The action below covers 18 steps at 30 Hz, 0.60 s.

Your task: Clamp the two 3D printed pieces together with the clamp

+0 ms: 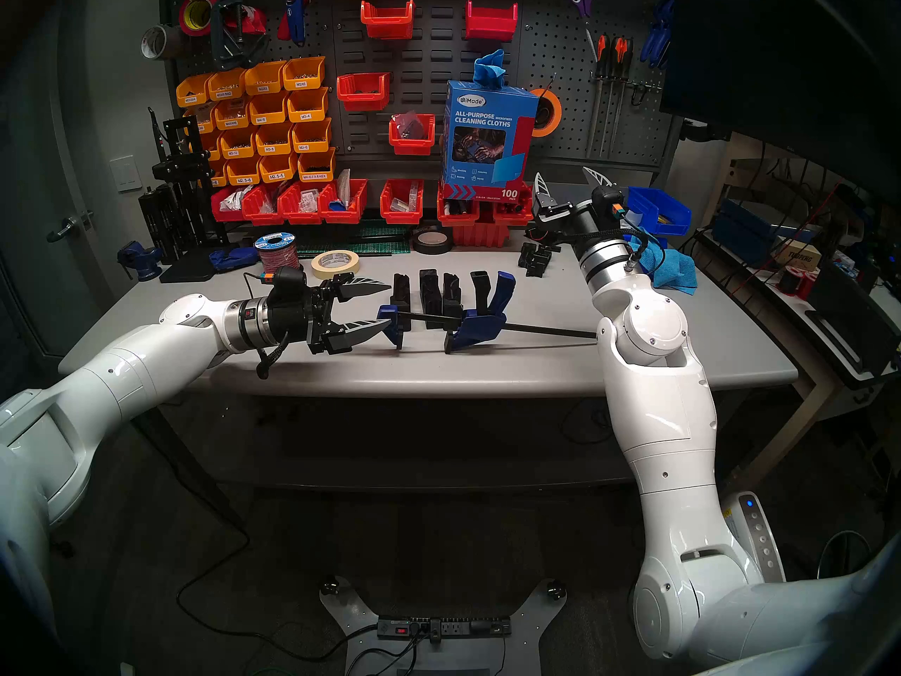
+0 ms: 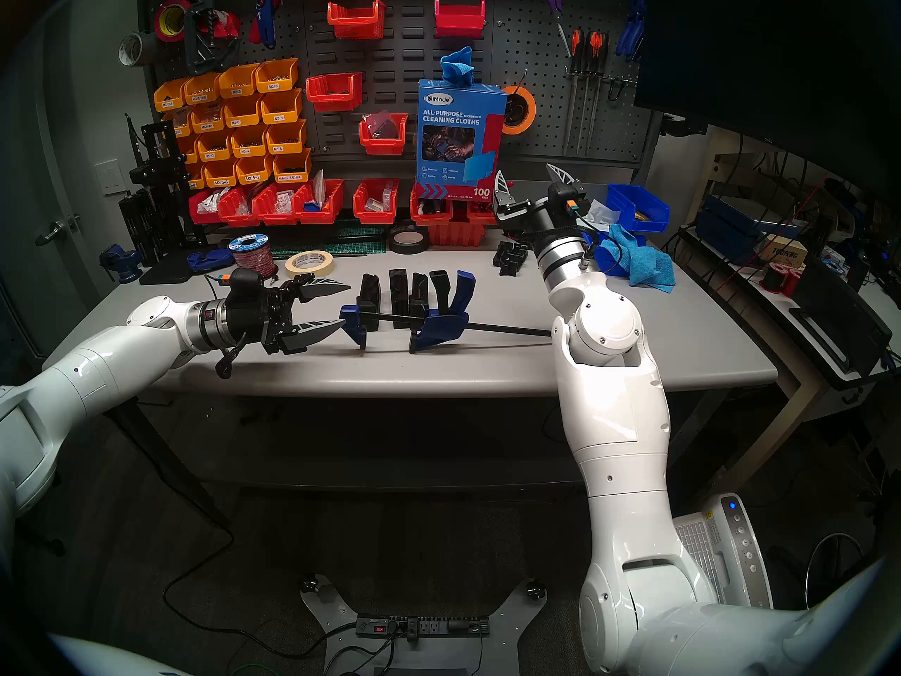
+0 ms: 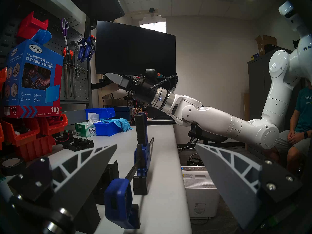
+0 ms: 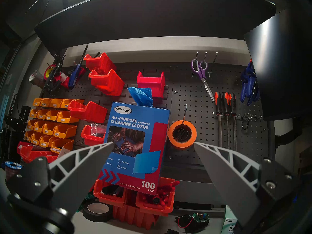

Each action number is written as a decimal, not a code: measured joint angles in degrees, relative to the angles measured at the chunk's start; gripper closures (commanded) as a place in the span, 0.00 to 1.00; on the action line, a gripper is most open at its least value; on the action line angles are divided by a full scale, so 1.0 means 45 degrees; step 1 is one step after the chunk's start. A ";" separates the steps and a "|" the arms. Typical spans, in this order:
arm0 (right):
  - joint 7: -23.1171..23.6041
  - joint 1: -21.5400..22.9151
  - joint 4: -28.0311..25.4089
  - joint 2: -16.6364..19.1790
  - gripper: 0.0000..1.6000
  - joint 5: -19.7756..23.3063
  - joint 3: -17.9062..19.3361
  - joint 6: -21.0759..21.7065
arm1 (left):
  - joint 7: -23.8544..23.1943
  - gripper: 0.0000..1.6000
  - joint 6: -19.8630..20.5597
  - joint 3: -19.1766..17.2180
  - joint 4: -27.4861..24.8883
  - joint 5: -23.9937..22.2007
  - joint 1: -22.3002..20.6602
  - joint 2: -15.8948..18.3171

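The clamp [image 1: 475, 321] lies along the middle of the grey table [image 1: 682, 348], its thin black bar running left to right and its blue-and-black handle sticking up. Two black 3D printed pieces [image 1: 429, 294] [image 1: 451, 297] stand upright side by side just behind the bar, between the blue jaws. A third black block [image 1: 402, 292] stands by the left jaw. My left gripper [image 1: 389, 304] is open, its fingertips either side of the bar's left end, holding nothing. In the left wrist view the clamp [image 3: 141, 159] runs away from the left gripper [image 3: 156, 145]. My right gripper [image 1: 560, 171] is open, raised at the back right.
A masking tape roll [image 1: 336, 263], a black tape roll [image 1: 431, 241] and a wire spool [image 1: 276, 250] lie behind the clamp. Small black parts [image 1: 536, 258], a blue cloth [image 1: 673, 265] and blue bins [image 1: 658, 209] sit back right. The right gripper [image 4: 153, 142] faces the cleaning-cloths box [image 4: 135, 144].
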 measured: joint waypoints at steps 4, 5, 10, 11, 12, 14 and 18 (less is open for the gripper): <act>0.0000 -0.0001 0.0002 0.0000 0.00 0.0000 0.0000 0.0000 | 0.0000 0.00 0.0000 0.0001 0.0000 0.0007 0.0004 0.0000; 0.0000 -0.0001 0.0002 0.0000 0.00 0.0000 0.0000 0.0000 | -0.0014 0.00 -0.0029 0.0002 0.0000 0.0031 0.0004 0.0001; 0.0000 -0.0002 0.0005 0.0000 0.00 0.0000 0.0000 0.0000 | -0.0104 0.00 -0.0256 0.0033 -0.0136 0.0320 0.0005 0.0089; 0.0000 -0.0002 0.0005 0.0000 0.00 0.0000 0.0000 0.0000 | -0.0121 0.00 -0.0291 0.0038 -0.0186 0.0395 0.0007 0.0122; 0.0000 -0.0002 0.0006 0.0000 0.00 0.0000 0.0000 0.0000 | -0.0129 0.00 -0.0317 0.0042 -0.0227 0.0450 0.0011 0.0149; 0.0000 -0.0002 0.0006 0.0000 0.00 0.0000 0.0000 0.0000 | -0.0132 0.00 -0.0374 0.0050 -0.0355 0.0570 0.0033 0.0224; 0.0000 -0.0002 0.0006 0.0000 0.00 0.0000 0.0000 0.0000 | -0.0025 0.00 -0.0471 0.0053 -0.0600 0.0737 0.0090 0.0336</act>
